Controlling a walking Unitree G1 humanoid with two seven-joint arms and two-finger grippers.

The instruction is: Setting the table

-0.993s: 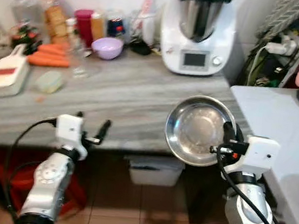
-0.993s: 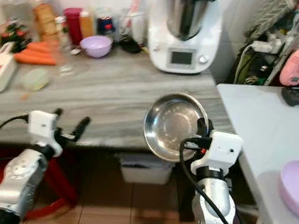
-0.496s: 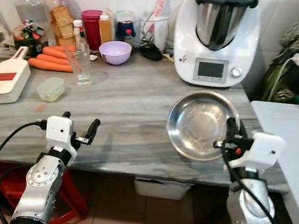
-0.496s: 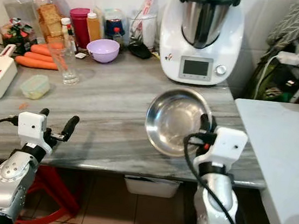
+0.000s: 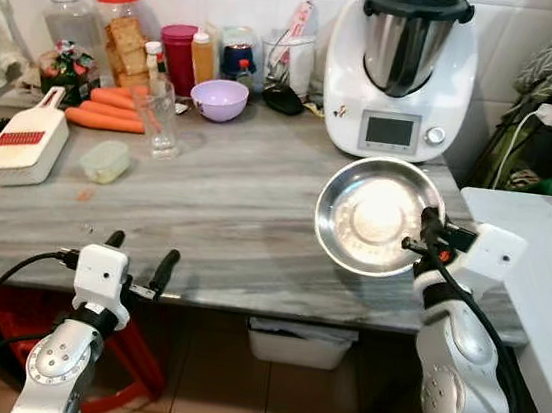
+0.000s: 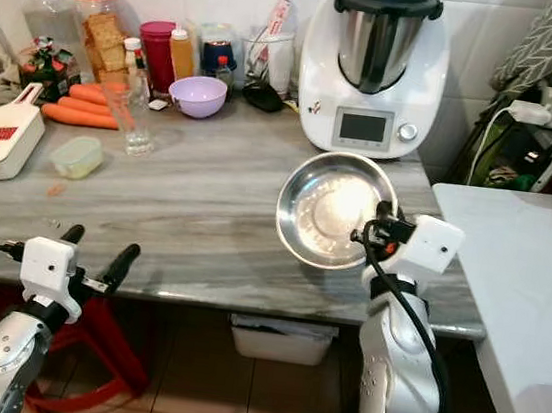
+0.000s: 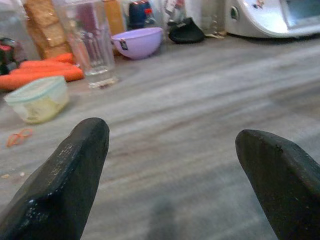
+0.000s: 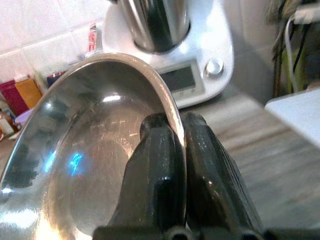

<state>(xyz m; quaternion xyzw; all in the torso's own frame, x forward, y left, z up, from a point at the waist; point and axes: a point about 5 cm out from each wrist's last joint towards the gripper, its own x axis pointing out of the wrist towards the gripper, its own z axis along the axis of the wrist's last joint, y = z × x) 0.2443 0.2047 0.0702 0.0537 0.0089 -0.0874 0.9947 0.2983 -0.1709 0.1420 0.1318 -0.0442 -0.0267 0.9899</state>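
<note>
The right gripper (image 8: 172, 135) has its fingers (image 8: 155, 150) clamped on the rim of the steel bowl (image 5: 375, 217), held tilted above the desk (image 5: 225, 210) before the white kitchen machine (image 5: 402, 66). The left gripper (image 5: 139, 255) hovers by the desk's near edge, fingers spread and holding nothing.

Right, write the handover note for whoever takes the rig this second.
Right pincer: shut on the rim of the steel bowl, one finger inside and one outside, bowl held up over the right part of the grey counter.
Left pincer: open, holding nothing, at the counter's front edge.
Job's things: a purple bowl and a drinking glass stand at the back of the counter. The white table is to the right.
Done: steel bowl picked up.
Left: set it down on the grey counter, probably then fetch more items.
</note>
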